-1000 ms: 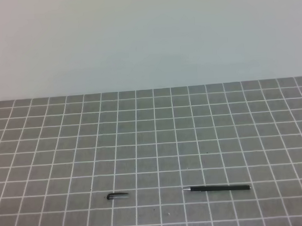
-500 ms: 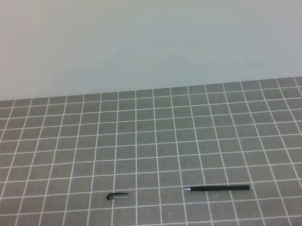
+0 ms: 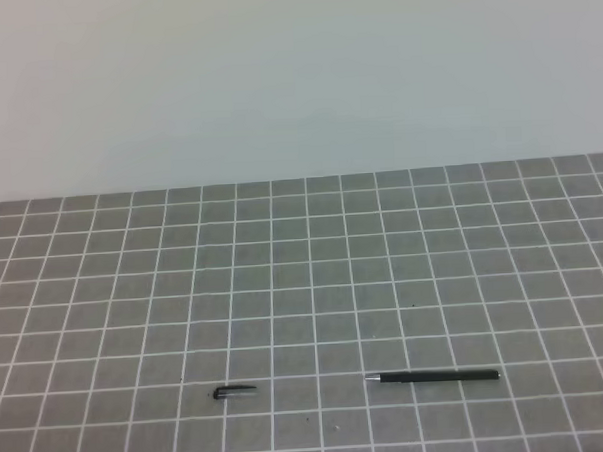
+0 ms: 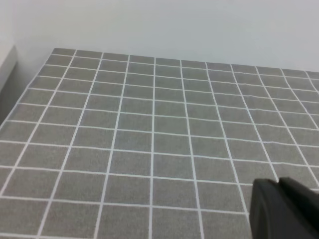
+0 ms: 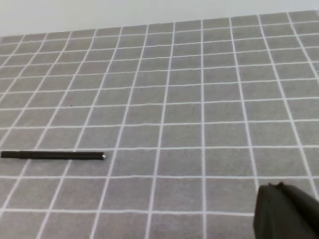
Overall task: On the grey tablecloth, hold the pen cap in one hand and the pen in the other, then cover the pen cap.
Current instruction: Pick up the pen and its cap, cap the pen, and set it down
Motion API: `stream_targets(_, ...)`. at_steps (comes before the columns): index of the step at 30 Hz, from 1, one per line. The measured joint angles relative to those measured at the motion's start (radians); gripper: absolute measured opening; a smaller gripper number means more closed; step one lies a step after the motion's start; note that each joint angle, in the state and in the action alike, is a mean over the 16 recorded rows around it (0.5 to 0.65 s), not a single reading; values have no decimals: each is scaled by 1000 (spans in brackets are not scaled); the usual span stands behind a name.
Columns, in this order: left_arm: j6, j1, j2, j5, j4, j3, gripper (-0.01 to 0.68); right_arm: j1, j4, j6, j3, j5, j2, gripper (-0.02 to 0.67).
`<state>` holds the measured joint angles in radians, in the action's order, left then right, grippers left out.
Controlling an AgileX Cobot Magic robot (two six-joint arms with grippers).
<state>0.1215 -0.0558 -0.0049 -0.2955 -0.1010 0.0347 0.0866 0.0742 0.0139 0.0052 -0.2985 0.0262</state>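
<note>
Black pen point(image 3: 433, 377) lying crosswise, tip toward pen cap point(image 3: 234, 392), both tools apart

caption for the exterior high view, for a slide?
Pen cap and uncapped pen lie apart in a line on the grey tablecloth, tip facing the cap; no arms in view.

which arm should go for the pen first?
Right, probably. The pen lies right of the cap on the cloth and shows in the right wrist view, near the shut right gripper. The left wrist view shows neither.
</note>
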Motion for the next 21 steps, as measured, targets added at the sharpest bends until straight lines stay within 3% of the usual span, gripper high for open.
stream_targets(21, 0, 0, 0, -5, 0, 8, -1, 0, -24, 0, -7, -1, 0, 4)
